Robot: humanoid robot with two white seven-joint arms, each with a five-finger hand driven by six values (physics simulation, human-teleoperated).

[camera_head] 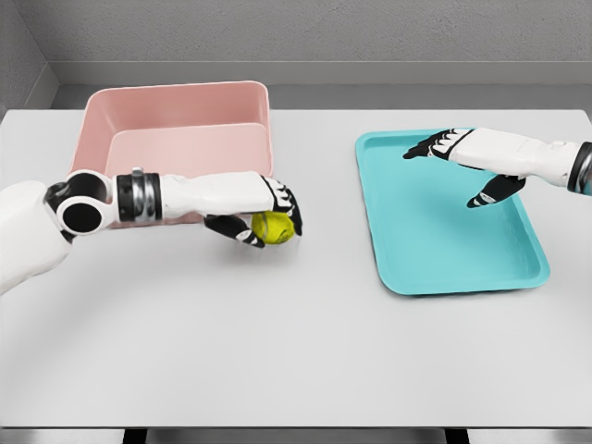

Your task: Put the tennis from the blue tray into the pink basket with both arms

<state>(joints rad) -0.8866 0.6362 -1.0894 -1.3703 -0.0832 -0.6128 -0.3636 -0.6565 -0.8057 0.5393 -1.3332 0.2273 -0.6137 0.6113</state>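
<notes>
The left robot hand (268, 215) is curling its black-tipped fingers (242, 233) around the tennis ball (273, 227), pinching the fuzzy yellow-green sphere just beyond the pink basket's (176, 104) front right corner, with the white forearm lying along the basket's front wall and hiding most of it. The ball is sitting outside the basket, low beside that corner, and whether it is touching the table (296, 351) cannot be told. The basket is standing as a smooth, rounded rectangular tub with raised walls and an open top, and its front wall is rising between the ball and the hollow inside. Well to the right of the basket, the blue tray (518, 277) is lying flat, a shallow teal rectangle with rounded corners and a low lip. The right robot hand (462, 166) is hovering over the tray's far part with fingers spread and gripping nothing, its arm coming in across the tray's right edge. Between basket and tray a broad strip of plain pale table is lying open, and more open surface is stretching from the basket toward the table's near edge.
</notes>
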